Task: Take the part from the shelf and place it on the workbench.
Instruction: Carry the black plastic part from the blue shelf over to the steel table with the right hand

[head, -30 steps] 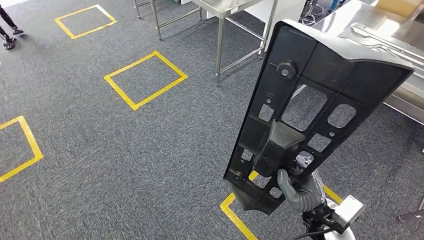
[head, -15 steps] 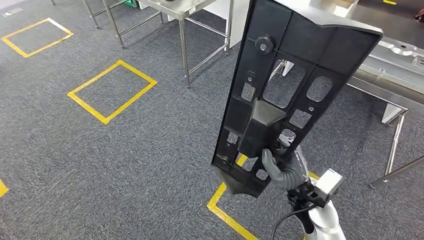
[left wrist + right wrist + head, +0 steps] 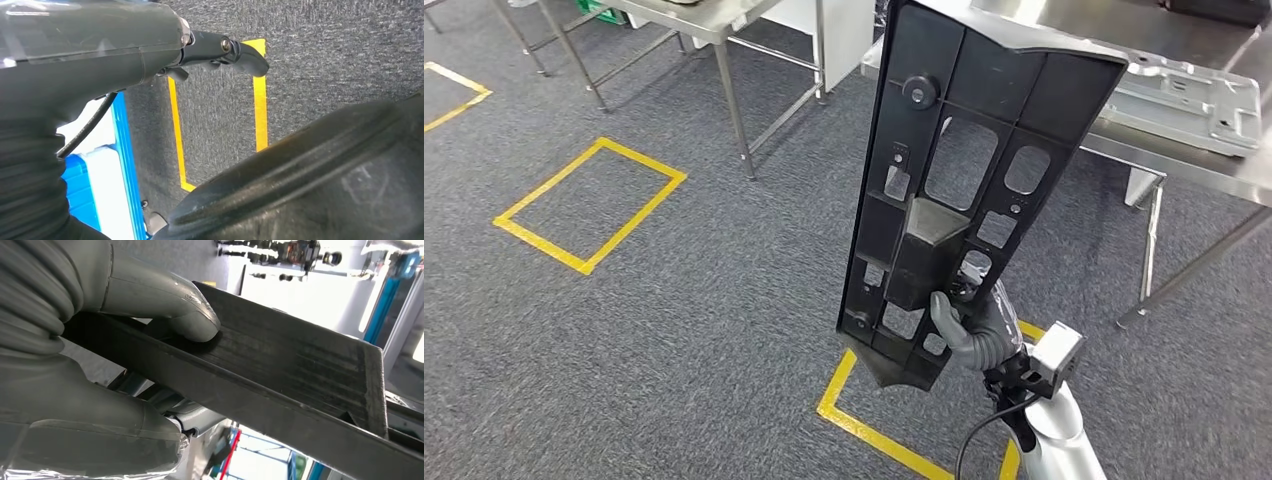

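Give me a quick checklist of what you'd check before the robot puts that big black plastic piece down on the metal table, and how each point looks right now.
1. Part held: ok. The right hand grips the black part near its lower end; thumb pressed on its face.
2. Part upright, clear of floor: ok.
3. Workbench nearby: ok, ahead to the right.
4. Free spot on the bench: not ok where the metal panel lies; the rest cannot tell.
5. Left hand free: ok; it holds nothing.
6. Grip firmness: cannot tell.
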You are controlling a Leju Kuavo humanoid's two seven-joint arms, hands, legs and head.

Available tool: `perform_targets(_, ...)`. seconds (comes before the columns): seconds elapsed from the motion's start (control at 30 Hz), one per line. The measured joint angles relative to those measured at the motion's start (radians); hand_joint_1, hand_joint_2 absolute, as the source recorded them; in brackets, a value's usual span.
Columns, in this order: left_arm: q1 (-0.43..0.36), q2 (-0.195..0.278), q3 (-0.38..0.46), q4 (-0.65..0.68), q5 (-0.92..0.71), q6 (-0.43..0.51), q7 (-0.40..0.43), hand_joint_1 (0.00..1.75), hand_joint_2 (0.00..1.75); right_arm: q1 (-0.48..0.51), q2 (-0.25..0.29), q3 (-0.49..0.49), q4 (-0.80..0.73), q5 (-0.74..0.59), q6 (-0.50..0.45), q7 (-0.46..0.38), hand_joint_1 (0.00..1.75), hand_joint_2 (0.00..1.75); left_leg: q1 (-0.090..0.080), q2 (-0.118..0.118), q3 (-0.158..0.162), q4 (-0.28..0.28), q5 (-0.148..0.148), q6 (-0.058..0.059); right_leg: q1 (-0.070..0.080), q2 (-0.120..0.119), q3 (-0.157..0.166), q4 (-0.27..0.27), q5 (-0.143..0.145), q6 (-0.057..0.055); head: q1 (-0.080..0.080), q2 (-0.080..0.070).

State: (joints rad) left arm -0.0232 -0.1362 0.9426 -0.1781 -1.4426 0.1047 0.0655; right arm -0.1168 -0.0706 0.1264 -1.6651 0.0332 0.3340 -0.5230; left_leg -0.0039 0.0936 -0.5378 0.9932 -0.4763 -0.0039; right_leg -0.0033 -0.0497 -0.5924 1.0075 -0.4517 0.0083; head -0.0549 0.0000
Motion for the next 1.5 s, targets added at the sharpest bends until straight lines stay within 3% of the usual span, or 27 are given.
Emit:
perform_targets(0.03, 0.001, 0.0, 0.002, 0.0, 0.001, 0.001, -0.003, 0.0, 1.75, -0.002, 0.0, 0.0, 0.005, 0.0, 0.004, 0.0, 1.75, 1.75, 0.001, 0.003, 0.001, 0.0, -0.003, -0.007, -0.002, 0.011, 0.0, -0.001, 0.001, -0.006, 0.0, 0.0)
perform_targets(0.1, 0.002, 0.0, 0.006, 0.0, 0.004, 0.005, -0.015, 0.0, 1.75, -0.007, 0.0, 0.001, 0.014, -0.002, 0.01, 0.0, 1.75, 1.75, 0.004, -0.028, -0.012, 0.036, -0.03, -0.019, -0.008, 0.032, 0.003, -0.007, 0.006, -0.017, 0.0, 0.0)
perform_targets(0.17, -0.001, 0.0, 0.01, 0.0, 0.009, 0.011, -0.033, 0.0, 1.75, -0.016, 0.0, 0.005, 0.023, -0.003, 0.014, 0.0, 1.75, 1.75, 0.008, -0.076, -0.066, 0.152, -0.09, -0.026, -0.01, 0.052, 0.004, -0.009, 0.008, -0.025, 0.0, 0.0)
perform_targets(0.2, -0.002, 0.0, 0.012, 0.0, 0.01, 0.014, -0.04, 0.0, 1.75, -0.02, 0.0, 0.006, 0.027, -0.003, 0.017, 0.0, 1.75, 1.75, 0.008, -0.086, -0.103, 0.225, -0.119, -0.028, -0.009, 0.063, 0.004, -0.009, 0.009, -0.027, 0.0, 0.0)
perform_targets(0.27, -0.004, 0.0, 0.014, 0.0, 0.012, 0.02, -0.052, 0.0, 1.75, -0.022, 0.0, 0.007, 0.03, -0.003, 0.022, 0.002, 1.75, 1.75, 0.007, -0.091, -0.146, 0.301, -0.128, -0.028, -0.007, 0.09, 0.005, -0.008, 0.008, -0.028, 0.0, 0.0)
perform_targets(0.3, -0.004, 0.0, 0.015, 0.0, 0.014, 0.022, -0.056, 0.0, 1.75, -0.022, 0.0, 0.007, 0.03, -0.003, 0.024, 0.002, 1.75, 1.75, 0.007, -0.094, -0.141, 0.282, -0.104, -0.026, -0.007, 0.105, 0.007, -0.007, 0.008, -0.028, 0.0, 0.0)
perform_targets(0.4, -0.002, 0.001, 0.016, 0.0, 0.018, 0.026, -0.062, 0.0, 1.75, -0.025, 0.0, 0.007, 0.029, -0.003, 0.025, 0.003, 1.75, 1.75, 0.009, -0.142, -0.057, 0.08, 0.001, -0.012, -0.006, 0.147, 0.011, -0.003, 0.006, -0.023, 0.0, 0.0)
perform_targets(0.47, -0.004, 0.001, 0.017, 0.0, 0.02, 0.026, -0.062, 0.0, 1.75, -0.029, -0.001, 0.006, 0.028, -0.002, 0.024, 0.004, 1.75, 1.75, 0.009, -0.17, -0.028, 0.014, 0.017, -0.001, -0.008, 0.169, 0.006, -0.002, 0.006, -0.012, 0.0, 0.0)
perform_targets(0.53, -0.004, 0.001, 0.017, 0.0, 0.021, 0.024, -0.062, 0.0, 1.75, -0.032, -0.003, 0.005, 0.027, -0.002, 0.024, 0.004, 1.75, 1.75, 0.007, -0.159, -0.025, 0.01, 0.017, 0.01, -0.01, 0.191, 0.0, -0.006, 0.011, 0.003, 0.0, 0.0)
perform_targets(0.57, -0.004, -0.001, 0.018, 0.0, 0.022, 0.024, -0.06, 0.0, 1.75, -0.034, -0.006, 0.005, 0.027, -0.003, 0.025, 0.004, 1.75, 1.75, 0.009, -0.148, -0.023, 0.005, 0.02, 0.017, -0.01, 0.189, -0.002, -0.004, 0.01, 0.01, 0.0, 0.0)
perform_targets(0.63, 0.0, -0.005, 0.021, 0.0, 0.03, 0.025, -0.057, 0.0, 1.75, -0.046, -0.011, 0.006, 0.029, -0.006, 0.027, 0.003, 1.75, 1.75, 0.014, -0.122, -0.02, -0.006, 0.026, 0.03, -0.007, 0.14, -0.026, 0.046, -0.023, 0.02, 0.0, 0.0)
perform_targets(0.7, 0.005, -0.008, 0.029, 0.0, 0.039, 0.027, -0.055, 0.0, 1.75, -0.066, -0.013, 0.009, 0.034, -0.01, 0.028, 0.002, 1.75, 1.75, 0.011, -0.095, -0.021, -0.009, 0.026, 0.036, -0.009, 0.075, -0.089, 0.174, -0.09, 0.027, 0.0, 0.0)
perform_targets(0.77, 0.008, -0.009, 0.035, 0.0, 0.041, 0.027, -0.051, 0.0, 1.75, -0.079, -0.013, 0.012, 0.041, -0.013, 0.028, 0.002, 1.75, 1.75, 0.008, -0.07, -0.022, -0.007, 0.024, 0.038, -0.012, 0.056, -0.139, 0.276, -0.123, 0.033, 0.0, 0.0)
perform_targets(0.8, 0.008, -0.009, 0.036, 0.0, 0.041, 0.026, -0.05, 0.0, 1.75, -0.083, -0.014, 0.014, 0.045, -0.014, 0.028, 0.002, 1.75, 1.75, 0.007, -0.059, -0.022, -0.006, 0.022, 0.037, -0.013, 0.053, -0.135, 0.272, -0.11, 0.034, 0.0, 0.0)
perform_targets(0.83, 0.009, -0.01, 0.037, 0.0, 0.041, 0.025, -0.049, 0.0, 1.75, -0.088, -0.015, 0.015, 0.049, -0.014, 0.028, 0.002, 1.75, 1.75, 0.007, -0.048, -0.021, -0.005, 0.021, 0.036, -0.013, 0.048, -0.112, 0.229, -0.082, 0.033, 0.0, 0.0)
perform_targets(0.9, 0.011, -0.011, 0.037, 0.0, 0.041, 0.024, -0.047, 0.0, 1.75, -0.098, -0.019, 0.017, 0.052, -0.014, 0.027, 0.002, 1.75, 1.75, 0.003, -0.03, -0.016, -0.003, 0.016, 0.032, -0.007, 0.014, -0.03, 0.082, -0.023, 0.024, 0.0, 0.0)
perform_targets(0.97, 0.013, -0.012, 0.037, 0.0, 0.04, 0.024, -0.046, 0.0, 1.75, -0.105, -0.023, 0.02, 0.053, -0.015, 0.025, 0.003, 1.75, 1.75, -0.002, -0.017, -0.012, 0.0, 0.011, 0.023, 0.0, -0.011, 0.013, -0.003, -0.001, 0.011, 0.0, 0.0)
perform_targets(1.07, 0.015, -0.012, 0.038, 0.0, 0.04, 0.023, -0.045, 0.0, 1.75, -0.106, -0.03, 0.024, 0.054, -0.013, 0.02, 0.007, 1.75, 1.75, -0.003, 0.002, -0.007, -0.001, 0.004, 0.008, 0.0, 0.012, 0.014, -0.015, 0.002, -0.003, 0.0, 0.0)
perform_targets(1.1, 0.015, -0.011, 0.038, 0.0, 0.04, 0.024, -0.047, 0.0, 1.75, -0.106, -0.031, 0.026, 0.054, -0.011, 0.016, 0.009, 1.75, 1.75, -0.002, -0.01, -0.01, 0.01, -0.006, 0.003, -0.004, 0.022, 0.016, -0.019, 0.006, -0.009, 0.0, 0.0)
perform_targets(1.17, 0.011, -0.011, 0.039, 0.0, 0.04, 0.022, -0.051, 0.0, 1.75, -0.107, -0.033, 0.032, 0.053, -0.006, 0.007, 0.015, 1.75, 1.75, 0.002, -0.055, -0.046, 0.093, -0.057, -0.008, -0.011, 0.042, 0.02, -0.025, 0.012, -0.018, 0.0, 0.0)
perform_targets(1.23, 0.003, -0.01, 0.04, 0.0, 0.039, 0.018, -0.053, 0.0, 1.75, -0.105, -0.033, 0.039, 0.053, 0.0, -0.004, 0.026, 1.75, 1.75, 0.005, -0.087, -0.112, 0.233, -0.119, -0.014, -0.01, 0.064, 0.018, -0.025, 0.012, -0.021, 0.0, 0.0)
perform_targets(1.27, 0.0, -0.01, 0.04, 0.0, 0.038, 0.016, -0.053, 0.0, 1.75, -0.102, -0.033, 0.041, 0.053, 0.003, -0.008, 0.031, 1.75, 1.75, 0.006, -0.091, -0.136, 0.28, -0.129, -0.016, -0.01, 0.077, 0.018, -0.023, 0.012, -0.022, 0.0, 0.0)
perform_targets(1.3, -0.001, -0.01, 0.04, 0.0, 0.037, 0.013, -0.053, 0.0, 1.75, -0.1, -0.033, 0.044, 0.053, 0.005, -0.011, 0.035, 1.75, 1.75, 0.006, -0.093, -0.143, 0.29, -0.119, -0.018, -0.01, 0.089, 0.018, -0.021, 0.011, -0.021, 0.0, 0.0)
perform_targets(1.33, -0.002, -0.01, 0.04, 0.0, 0.036, 0.011, -0.052, 0.0, 1.75, -0.098, -0.033, 0.046, 0.052, 0.007, -0.013, 0.038, 1.75, 1.75, 0.007, -0.094, -0.131, 0.256, -0.088, -0.018, -0.011, 0.101, 0.019, -0.018, 0.009, -0.02, 0.0, 0.0)
perform_targets(1.4, -0.001, -0.009, 0.04, 0.0, 0.034, 0.01, -0.052, 0.0, 1.75, -0.097, -0.034, 0.049, 0.052, 0.011, -0.018, 0.041, 1.75, 1.75, 0.01, -0.102, -0.074, 0.121, -0.015, -0.016, -0.012, 0.12, 0.02, -0.009, 0.002, -0.014, 0.0, 0.0)
perform_targets(1.43, 0.0, -0.009, 0.04, 0.0, 0.034, 0.01, -0.052, 0.0, 1.75, -0.097, -0.034, 0.05, 0.052, 0.014, -0.021, 0.042, 1.75, 1.75, 0.01, -0.109, -0.05, 0.065, 0.006, -0.01, -0.011, 0.128, 0.019, -0.004, -0.001, -0.009, 0.0, 0.0)
perform_targets(1.5, 0.001, -0.01, 0.04, 0.0, 0.035, 0.01, -0.052, 0.0, 1.75, -0.098, -0.035, 0.05, 0.052, 0.019, -0.025, 0.045, 1.75, 1.75, 0.008, -0.117, -0.034, 0.024, 0.01, 0.004, -0.009, 0.136, 0.014, 0.001, -0.004, 0.003, 0.0, 0.0)
